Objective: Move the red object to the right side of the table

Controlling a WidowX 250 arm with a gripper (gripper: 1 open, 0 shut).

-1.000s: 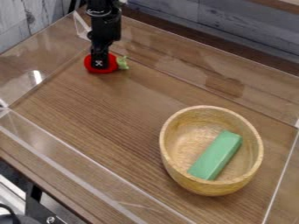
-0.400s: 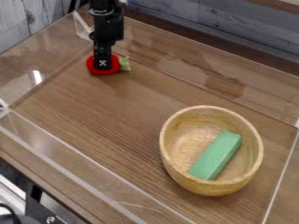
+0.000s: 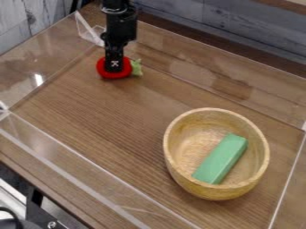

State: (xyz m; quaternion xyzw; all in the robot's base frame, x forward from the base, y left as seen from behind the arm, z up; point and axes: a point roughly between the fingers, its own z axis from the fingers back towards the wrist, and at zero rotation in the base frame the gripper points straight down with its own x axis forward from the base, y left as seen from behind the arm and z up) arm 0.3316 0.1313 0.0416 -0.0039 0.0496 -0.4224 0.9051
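The red object [image 3: 114,71], a small rounded toy with a green leafy tip, lies on the brown wood-grain table [image 3: 107,134] at the far left. My black gripper [image 3: 114,63] comes straight down from above and sits right on top of the toy, hiding its middle. The jaws are shut on the toy. Red shows around the fingertips and the green tip pokes out to the right.
A wooden bowl [image 3: 185,165] stands at the front right with a green rectangular block [image 3: 221,159] lying inside it. Low clear acrylic walls [image 3: 24,85] edge the tabletop on all sides.
The gripper and the red toy have shifted together a short way to the right. The bowl and green block have stayed put.
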